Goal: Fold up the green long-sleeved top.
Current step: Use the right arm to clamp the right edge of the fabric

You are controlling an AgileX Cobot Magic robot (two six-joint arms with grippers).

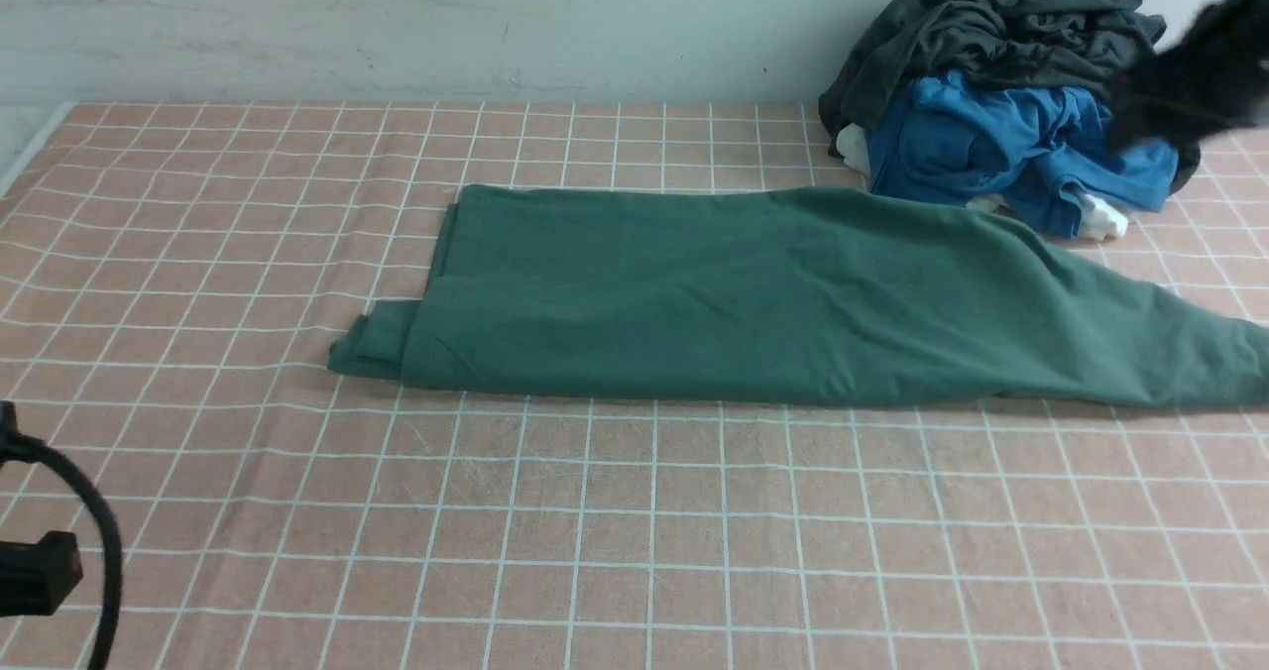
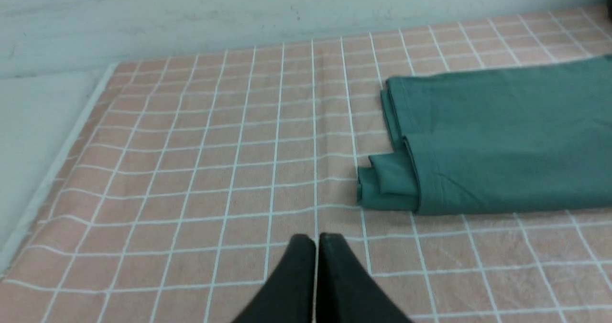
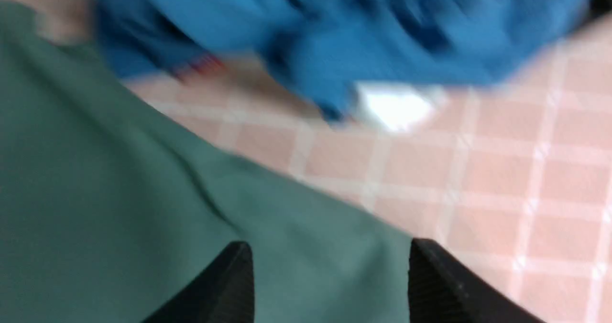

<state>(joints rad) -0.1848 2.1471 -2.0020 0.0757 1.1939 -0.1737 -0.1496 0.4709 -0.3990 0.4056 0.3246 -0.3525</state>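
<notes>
The green long-sleeved top (image 1: pixel 753 293) lies flat across the middle of the table, folded into a long band that runs from left to right, with folded layers sticking out at its left end (image 2: pixel 382 179). My left gripper (image 2: pixel 315 239) is shut and empty, hovering over bare cloth short of that left end. My right gripper (image 3: pixel 330 251) is open, its fingers standing wide apart above the top's right part (image 3: pixel 119 218); the fabric lies below them, not pinched. The right arm (image 1: pixel 1200 75) shows as a dark blur at the far right.
A heap of clothes sits at the back right: a dark grey garment (image 1: pixel 991 26) over a bright blue one (image 1: pixel 1001 145), with a white piece (image 1: pixel 1100 216) beside the green top. A pink checked cloth (image 1: pixel 595 531) covers the table; its back edge meets a pale wall.
</notes>
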